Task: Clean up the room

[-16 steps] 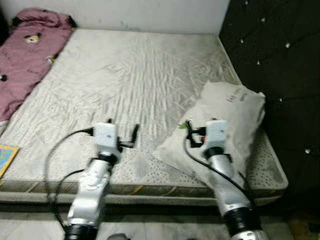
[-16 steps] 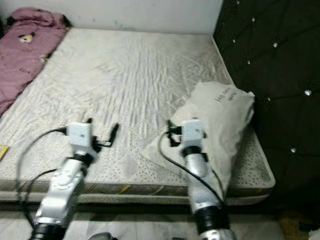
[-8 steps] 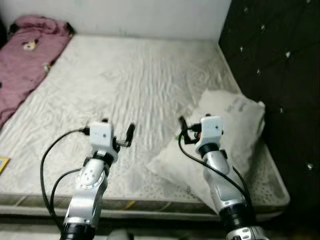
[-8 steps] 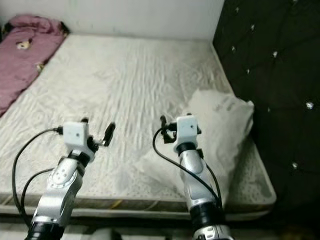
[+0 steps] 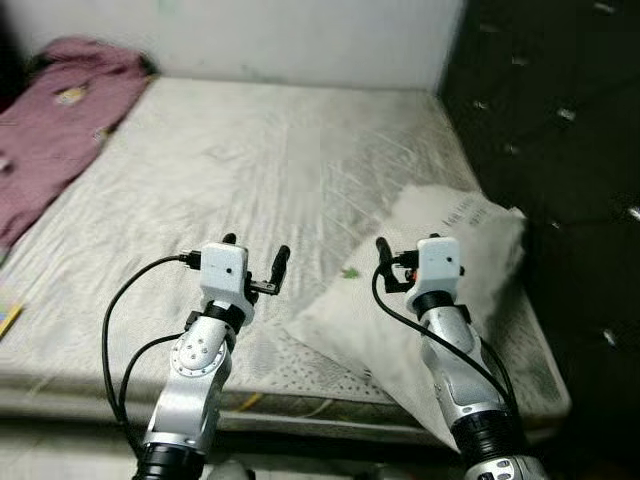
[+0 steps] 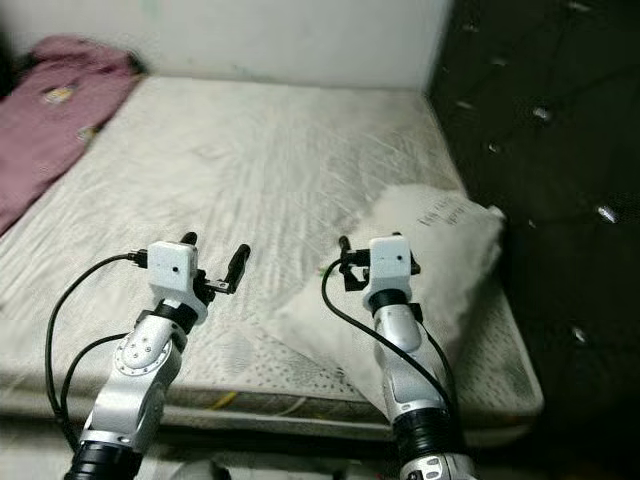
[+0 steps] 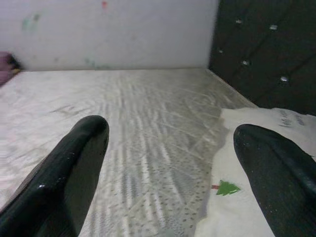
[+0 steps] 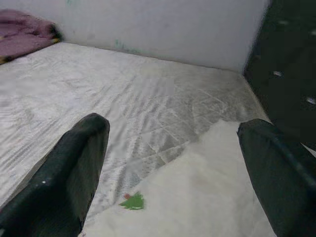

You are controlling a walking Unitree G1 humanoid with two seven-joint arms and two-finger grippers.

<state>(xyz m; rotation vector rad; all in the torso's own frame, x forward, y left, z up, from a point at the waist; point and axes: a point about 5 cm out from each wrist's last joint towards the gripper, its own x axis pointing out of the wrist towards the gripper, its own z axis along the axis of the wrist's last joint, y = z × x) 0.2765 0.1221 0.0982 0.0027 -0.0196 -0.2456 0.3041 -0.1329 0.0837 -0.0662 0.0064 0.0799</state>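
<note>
Camera tilted since earlier frame. Pillow [image 5: 440, 270] lies under your right gripper [image 8: 170, 163], long axis probably toward headboard [image 5: 560, 150]; left gripper [image 7: 168, 163] beside it. Both fingers apart.

Mattress [image 5: 260, 170]: bare quilted cloth, off-white, matt, stitched in diamond and wave patterns; finely dotted weave near the front edge.

Pillow [image 5: 440, 290], lower right of frame: white woven cloth, matt, creased, printed with dark lettering and a small green tree motif [image 7: 225, 188].

Blanket [image 5: 50, 120], upper left: pink soft cloth, fleece-like, matt, rumpled.

Headboard [image 5: 560, 120], right: black tufted padding, slight sheen, shiny stud buttons.

Wall [image 5: 300, 35], top: painted, matt, scuffed.

Fingers [image 7: 64, 173]: black plastic, smooth, semi-gloss. Arms [image 5: 195, 370]: silver, satin metal look; wrist housings white plastic; cables black, glossy.
</note>
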